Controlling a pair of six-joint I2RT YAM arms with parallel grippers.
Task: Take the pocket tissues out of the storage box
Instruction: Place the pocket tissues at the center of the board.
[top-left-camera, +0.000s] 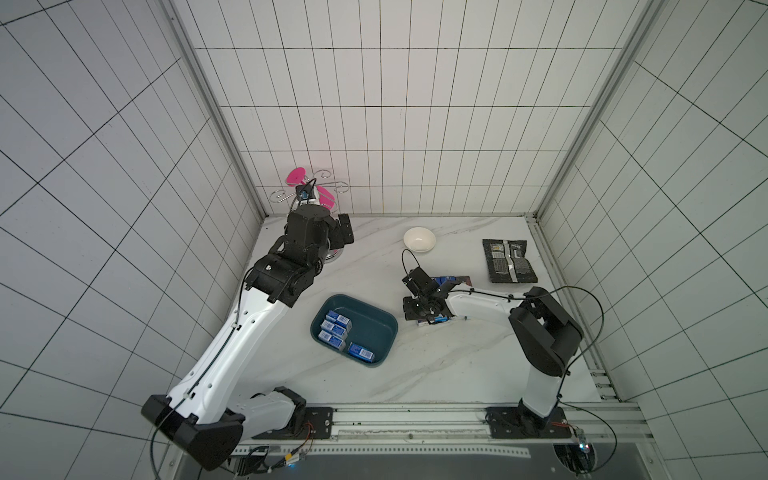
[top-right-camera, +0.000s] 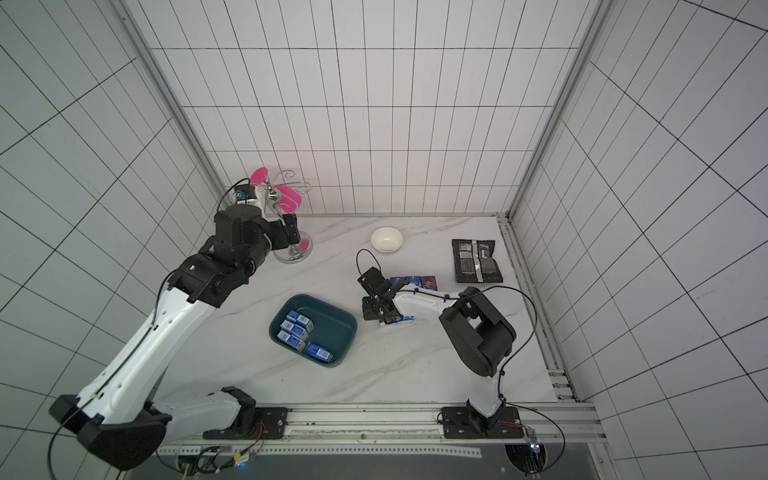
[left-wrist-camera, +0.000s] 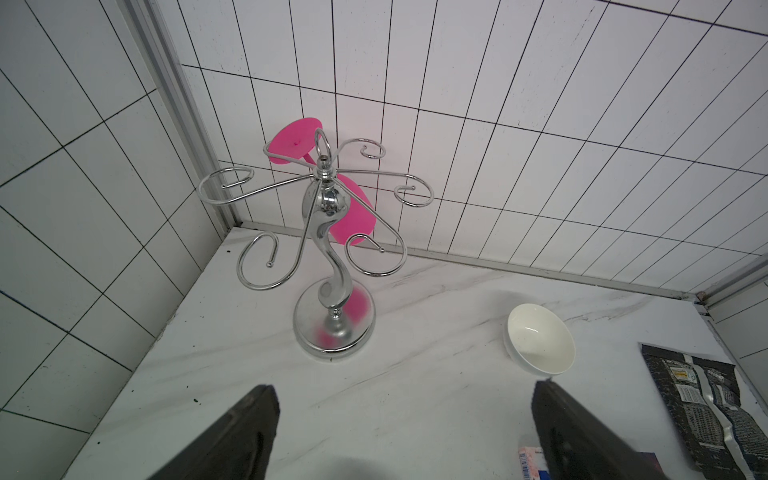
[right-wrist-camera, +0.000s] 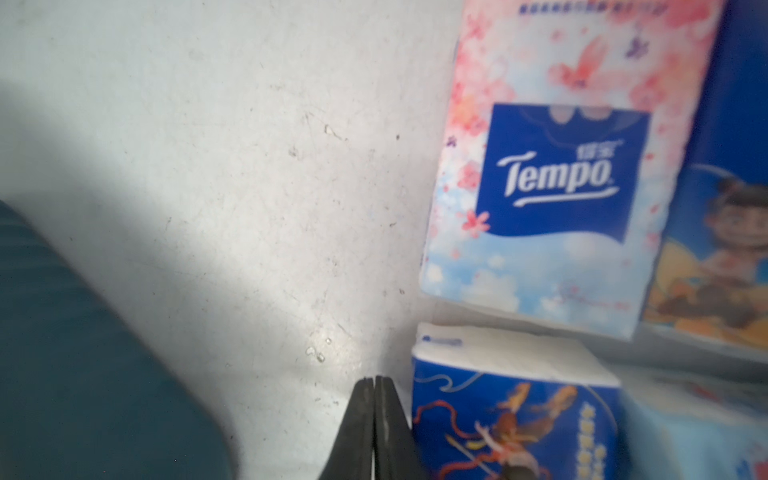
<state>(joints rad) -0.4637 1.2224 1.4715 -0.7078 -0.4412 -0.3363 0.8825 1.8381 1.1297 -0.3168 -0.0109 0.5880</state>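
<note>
Several pocket tissues (top-left-camera: 334, 330) remain in the storage box (top-left-camera: 372, 328). Removed packs (right-wrist-camera: 552, 166) lie on the desk (top-left-camera: 436, 374) beside the right jaws, which are closed and empty. Left jaws are open and empty. Task is judged partly complete.

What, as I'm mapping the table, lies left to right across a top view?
In a top view: glass rack → storage box → white bowl → black packet.
</note>
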